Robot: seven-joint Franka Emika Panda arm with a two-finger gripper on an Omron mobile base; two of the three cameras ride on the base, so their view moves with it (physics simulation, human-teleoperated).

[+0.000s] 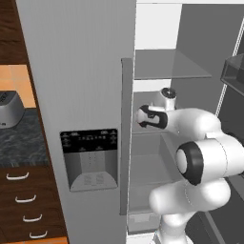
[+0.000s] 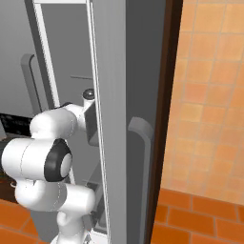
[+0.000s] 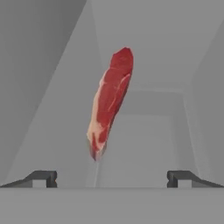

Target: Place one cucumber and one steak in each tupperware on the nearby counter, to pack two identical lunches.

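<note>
Here, the robot arm reaches into an open grey fridge. Seen from the hand, its gripper is spread wide and empty, with a red steak lying on the glass fridge shelf just ahead between the fingertips.

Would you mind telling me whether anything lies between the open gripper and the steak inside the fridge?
Nothing: in the hand view the stretch from the gripper to the steak is bare grey fridge interior.

The left base view shows the arm's hand end.
</note>
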